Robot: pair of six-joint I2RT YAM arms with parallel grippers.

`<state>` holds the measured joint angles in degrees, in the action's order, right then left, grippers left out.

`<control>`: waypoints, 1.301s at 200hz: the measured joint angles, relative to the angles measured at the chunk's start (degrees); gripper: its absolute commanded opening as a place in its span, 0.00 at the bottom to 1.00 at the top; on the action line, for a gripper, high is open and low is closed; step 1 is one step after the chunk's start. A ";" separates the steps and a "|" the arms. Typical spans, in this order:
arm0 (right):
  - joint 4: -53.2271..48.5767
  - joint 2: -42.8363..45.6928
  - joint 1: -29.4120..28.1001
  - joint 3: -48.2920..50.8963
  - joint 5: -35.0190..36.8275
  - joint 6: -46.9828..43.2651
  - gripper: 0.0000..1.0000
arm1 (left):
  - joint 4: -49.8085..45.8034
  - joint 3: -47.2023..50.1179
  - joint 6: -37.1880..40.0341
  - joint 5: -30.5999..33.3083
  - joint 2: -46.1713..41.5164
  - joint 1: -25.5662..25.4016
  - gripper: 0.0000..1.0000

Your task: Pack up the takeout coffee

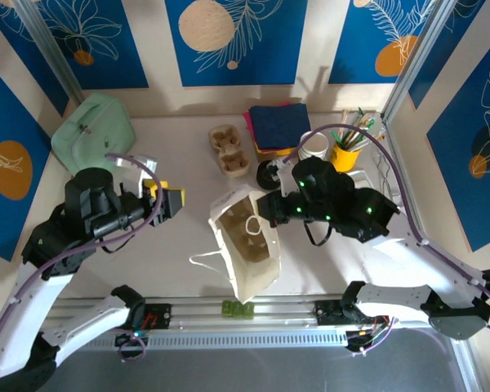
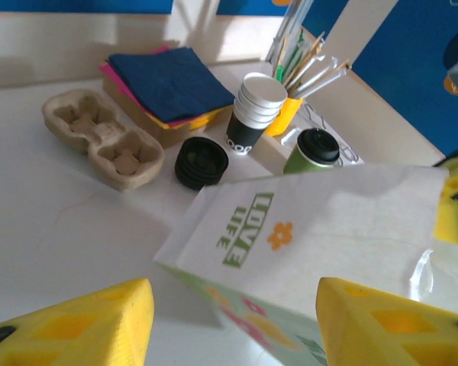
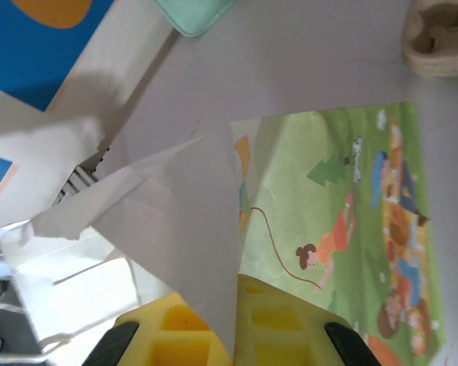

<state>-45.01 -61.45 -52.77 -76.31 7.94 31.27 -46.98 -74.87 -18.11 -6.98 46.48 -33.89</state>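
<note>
The takeout coffee [image 2: 257, 107], a stack of white ribbed cups with a dark foot, stands upright at the far right of the table. In the top view the stack [image 1: 314, 145] sits at about 1 o'clock from the paper bag [image 1: 249, 253], not yet packed. Touching it at 3 o'clock is the yellow pot [image 1: 345, 155] of stirrers. At its 7 o'clock lie the black lids [image 2: 201, 162], and a green lidded cup [image 2: 314, 149] stands just beside it.

The step in hand looks like readying the bag's mouth. The right gripper [image 3: 237, 320] is clenched on a fold of the bag's white wall [image 3: 175, 229], pinching it at the rim's 2 o'clock edge. To do this well:
1. The pinch should hold the wall up and outward, so the mouth gapes without the paper tearing.
2. A cardboard carrier [image 1: 255, 237] appears to sit inside, so the cup should come straight down into 1 of its wells.
3. Lifting 1 cup off the stack calls for a grip low on the ribs, clear of the pot and the green cup.

The right arm [image 1: 335, 200] folds in from 4 o'clock, its wrist low over the bag's rim. The left gripper [image 2: 233, 313] is released, its jaws well apart with nothing between them. It hangs at the bag's 9 o'clock [image 1: 170, 200] and faces the bag, with the cups beyond.
</note>
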 measured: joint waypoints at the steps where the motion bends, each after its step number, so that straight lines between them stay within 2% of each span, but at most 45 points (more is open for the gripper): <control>1: 0.09 0.11 -0.04 0.13 0.02 -0.07 0.00 | 0.02 0.02 -0.02 0.04 -0.04 0.00 0.58; 35: 2.82 3.43 -0.48 3.34 0.66 -2.23 0.00 | 1.09 0.92 -0.09 0.68 -0.37 0.00 0.58; 73: 4.07 3.23 -0.55 3.48 0.66 -2.03 0.00 | 1.22 1.14 -0.11 0.48 0.94 0.00 0.58; 152: -1.31 -2.21 -0.24 -0.50 2.40 8.48 0.00 | 1.68 1.14 -1.64 -5.27 5.01 0.00 0.56; 187: -1.73 -2.34 5.53 -0.55 0.61 14.69 0.00 | 2.75 1.14 -3.34 -8.48 7.10 -0.24 0.52; 227: -1.57 -4.61 11.06 -0.55 -3.37 19.19 0.00 | 2.56 -0.46 -3.52 -7.98 9.66 -3.37 0.51; 260: -1.14 -7.65 13.31 -0.52 -5.11 22.84 0.00 | 1.53 -4.44 -3.74 -6.25 11.58 -6.84 0.50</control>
<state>-46.15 -69.10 -39.46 -76.84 2.83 54.11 -45.45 -79.31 -21.85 -13.23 58.06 -40.73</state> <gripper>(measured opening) 0.063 0.501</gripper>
